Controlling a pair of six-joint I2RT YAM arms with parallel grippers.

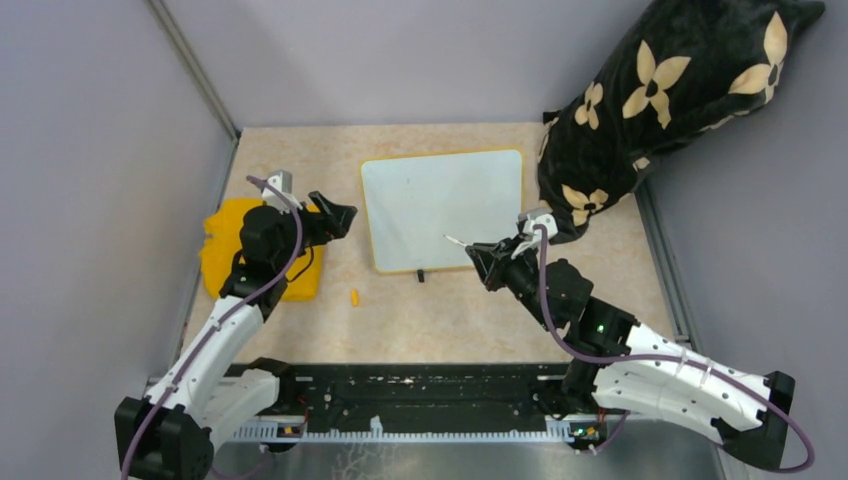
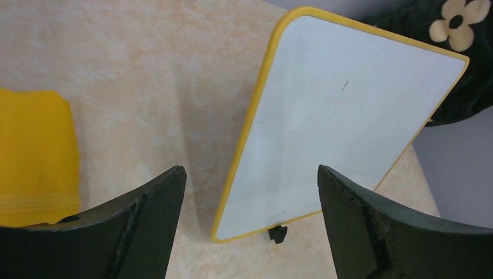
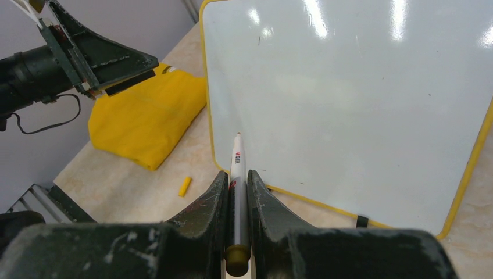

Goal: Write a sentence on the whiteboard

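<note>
Right, starting at your left: the yellow cloth (image 1: 258,262) lies flat near the table's (image 1: 450,320) left edge, probably parked there as a wiper. Your left gripper (image 2: 251,170) hovers just past it, jaws spread wide with nothing between them, facing the whiteboard's (image 1: 440,200) left rim, perhaps ready to steady it. A small yellow piece (image 1: 354,297), possibly a pen cap, lies on the table between cloth and board. The whiteboard stands propped at a tilt mid-table, one black foot (image 1: 421,275) showing at its near edge; no sentence shows on it, only a tiny dark fleck. Your right gripper (image 3: 236,177) is clamped on the marker (image 3: 238,154), tip forward over the board's near part, so it is held for writing; whether the tip touches, I cannot tell. A black flowered cushion (image 1: 660,100) sits just beside the board's right edge. Count: two grippers, one cloth, one yellow piece, one board, one marker, one cushion.
</note>
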